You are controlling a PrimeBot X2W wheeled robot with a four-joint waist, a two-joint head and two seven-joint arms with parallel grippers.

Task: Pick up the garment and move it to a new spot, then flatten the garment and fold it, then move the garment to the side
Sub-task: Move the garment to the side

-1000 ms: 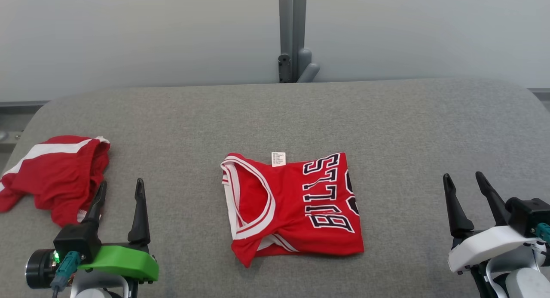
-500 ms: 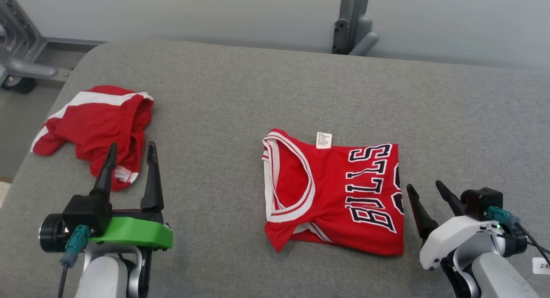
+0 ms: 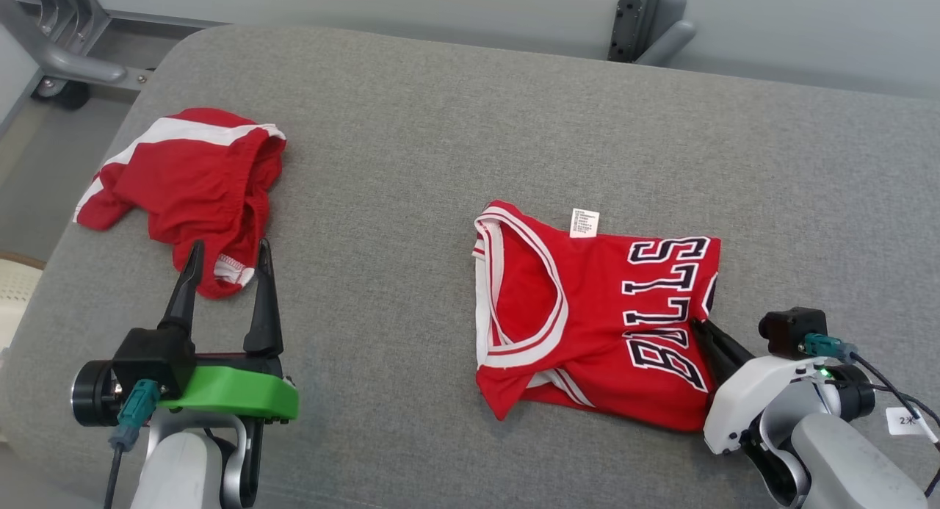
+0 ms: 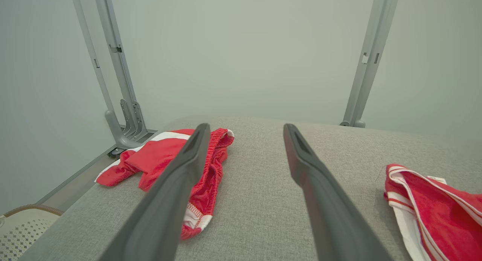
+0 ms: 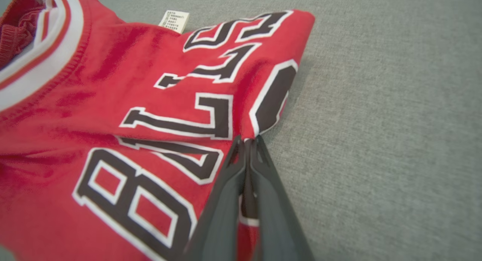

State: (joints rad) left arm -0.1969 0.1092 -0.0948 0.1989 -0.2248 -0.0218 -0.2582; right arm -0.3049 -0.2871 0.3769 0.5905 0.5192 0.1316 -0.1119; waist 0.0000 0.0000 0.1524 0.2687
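Folded red basketball jersey lies mid grey fabric counter, directly left of the right gripper (the nearer arm), whose fingers are pinched shut on its right edge; the left gripper is spread wide, empty, well apart by crumpled red-and-white shorts.

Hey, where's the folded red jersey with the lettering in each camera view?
Head view: jersey right of centre, right gripper shut on its right edge.
Left wrist view: jersey in the lower right corner, cut by the frame.
Right wrist view: jersey across left and centre.
Shared landmark: the white care label on its far edge.
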